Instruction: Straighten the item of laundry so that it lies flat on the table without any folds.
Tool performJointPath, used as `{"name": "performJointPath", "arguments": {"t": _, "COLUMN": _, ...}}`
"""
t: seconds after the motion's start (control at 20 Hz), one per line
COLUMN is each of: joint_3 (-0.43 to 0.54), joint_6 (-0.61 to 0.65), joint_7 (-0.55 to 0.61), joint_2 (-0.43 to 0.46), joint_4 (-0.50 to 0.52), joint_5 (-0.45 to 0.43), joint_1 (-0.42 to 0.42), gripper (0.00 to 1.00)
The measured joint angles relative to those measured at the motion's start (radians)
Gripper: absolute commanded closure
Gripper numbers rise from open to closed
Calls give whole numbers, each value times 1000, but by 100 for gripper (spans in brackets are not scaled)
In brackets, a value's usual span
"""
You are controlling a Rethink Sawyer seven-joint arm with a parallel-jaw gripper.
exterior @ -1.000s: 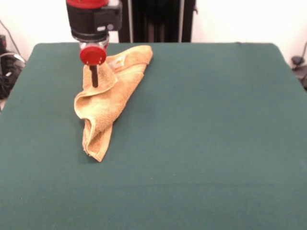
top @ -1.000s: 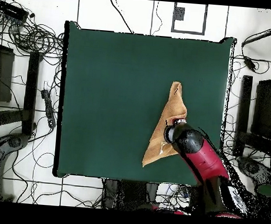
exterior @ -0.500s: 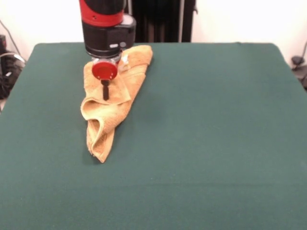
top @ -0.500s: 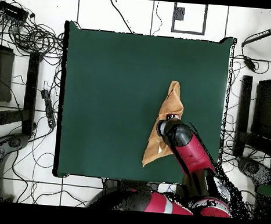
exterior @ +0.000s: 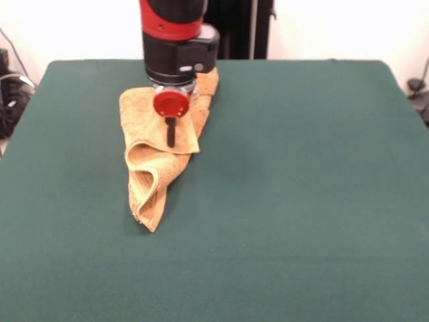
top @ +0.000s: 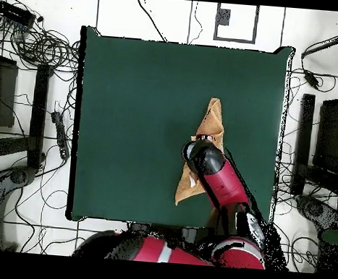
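The item of laundry (exterior: pixel 151 181), an orange-tan terry towel, lies crumpled and folded over itself on the far left part of the green table (exterior: pixel 301 168). It tapers to a narrow tip pointing toward the near side. My gripper (exterior: pixel 171 137) hangs under a red disc, its dark fingers together and shut on a folded flap at the towel's wide far end. In the overhead view the towel (top: pixel 212 123) is a long triangle, and the red arm (top: pixel 216 174) covers its middle and hides the gripper.
Cables and stands (top: pixel 38 84) lie on the floor around the table, outside its edges. The table's far edge (exterior: pixel 268 61) runs close behind the towel.
In the front view the arm has moved right and slightly nearer. The held flap came with it, and the whole towel has slid a little to the right.
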Motion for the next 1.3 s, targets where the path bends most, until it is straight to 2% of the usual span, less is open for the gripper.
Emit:
{"name": "performJointPath", "arguments": {"t": 0.05, "joint_3": -3, "joint_6": 0, "joint_7": 3, "joint_2": 2, "joint_4": -1, "joint_5": 5, "joint_1": 9, "gripper": 0}}
{"name": "performJointPath", "arguments": {"t": 0.1, "joint_3": -28, "joint_6": 1, "joint_7": 11, "joint_2": 15, "joint_4": -13, "joint_5": 12, "joint_1": 50, "gripper": 100}}
{"name": "performJointPath", "arguments": {"t": 1.05, "joint_3": -66, "joint_6": 13, "joint_7": 13, "joint_2": 44, "joint_4": -26, "joint_5": 74, "joint_1": 124, "gripper": 100}}
{"name": "performJointPath", "arguments": {"t": 1.1, "joint_3": -74, "joint_6": 15, "joint_7": 13, "joint_2": 47, "joint_4": -29, "joint_5": 74, "joint_1": 129, "gripper": 0}}
{"name": "performJointPath", "arguments": {"t": 1.3, "joint_3": -86, "joint_6": 17, "joint_7": 13, "joint_2": 58, "joint_4": -46, "joint_5": 74, "joint_1": 130, "gripper": 0}}
